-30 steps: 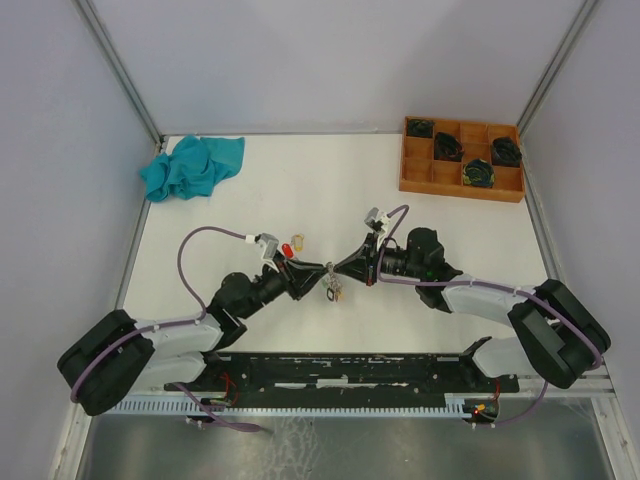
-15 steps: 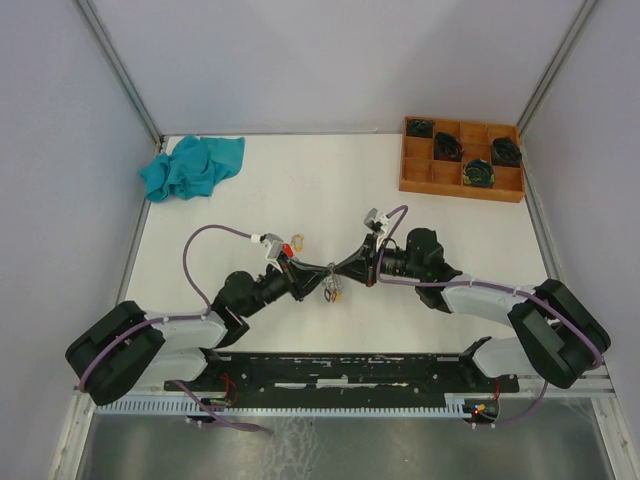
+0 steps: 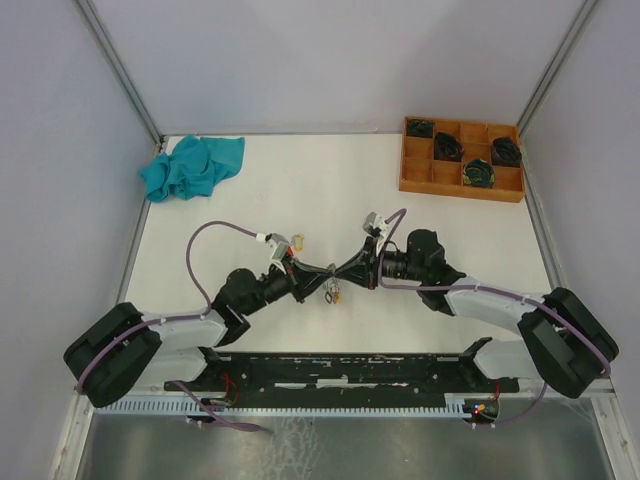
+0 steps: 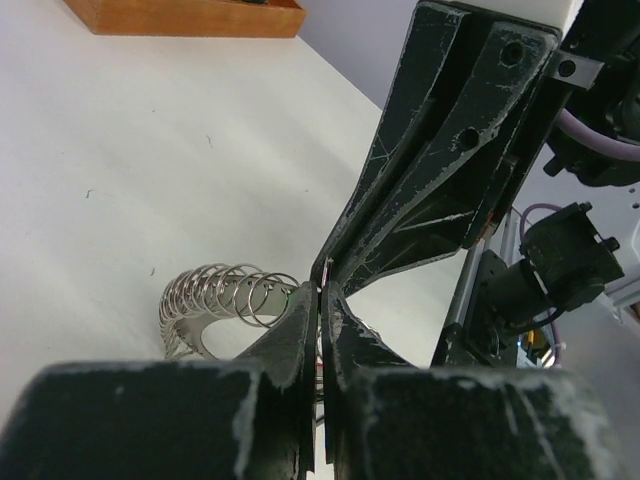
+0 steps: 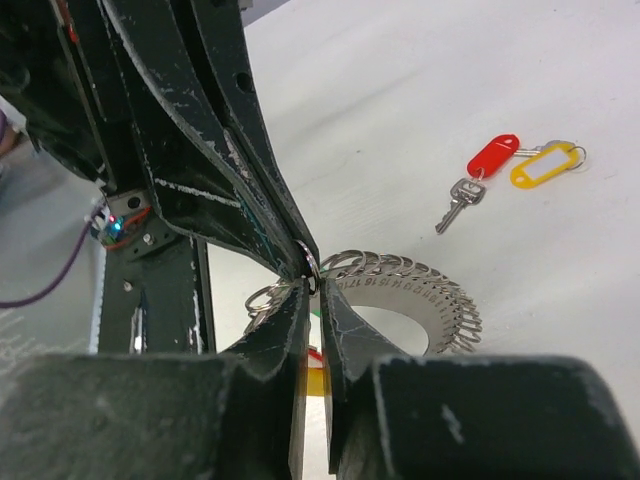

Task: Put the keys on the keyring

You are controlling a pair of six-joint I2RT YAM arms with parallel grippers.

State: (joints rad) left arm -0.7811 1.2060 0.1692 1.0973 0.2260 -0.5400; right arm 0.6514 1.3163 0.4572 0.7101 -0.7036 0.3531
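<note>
White surface filled the overhead view, and your two arms met tip to tip near its middle. Your left fingers were pressed together, with only a hairline seam between them in the left wrist view. Your right fingers stood almost together too, with a thin slit between them. I could not tell whether they gripped anything.

A small wire ring sat right where the two sets of tips touched. Which pair pinched it was unclear.

The keyring, a silvery ribbed curve, hung in the air from the meeting tips. In the right wrist view, a bit of yellow and red showed through the slit below your fingers, too hidden to identify.

One small metal key with a red tag lay flat beside a yellow tag. Both were apart from the keyring, on its far side.

A crumpled teal cloth sat at the far left corner. A wooden tray at the far right held black coils in several of its compartments.
</note>
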